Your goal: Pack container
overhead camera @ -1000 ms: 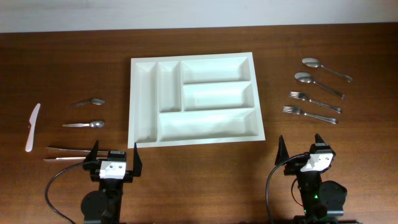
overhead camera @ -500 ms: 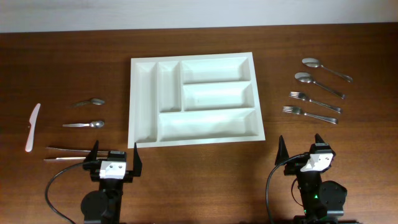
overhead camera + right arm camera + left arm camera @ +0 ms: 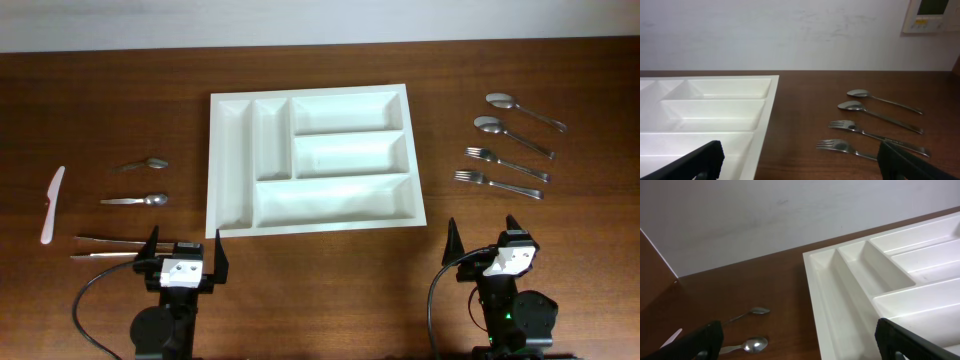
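Two sets of fingers sit at the near edge of the table: the left fingers and the right fingers, both spread wide and holding nothing. Just left of the left fingers lie two long thin metal pieces, then, farther back, two small spoons, with a white plastic knife off to the left. The container lies flat in the middle of the table, all five compartments bare, so packing has not begun. Beyond the right fingers, well apart from the container, lie two forks and, farther back, two larger spoons. A good first pick is probably the nearest piece on either side. The fingers should straddle the handle's middle crosswise, close low against the wood, and lay like with like in one compartment.
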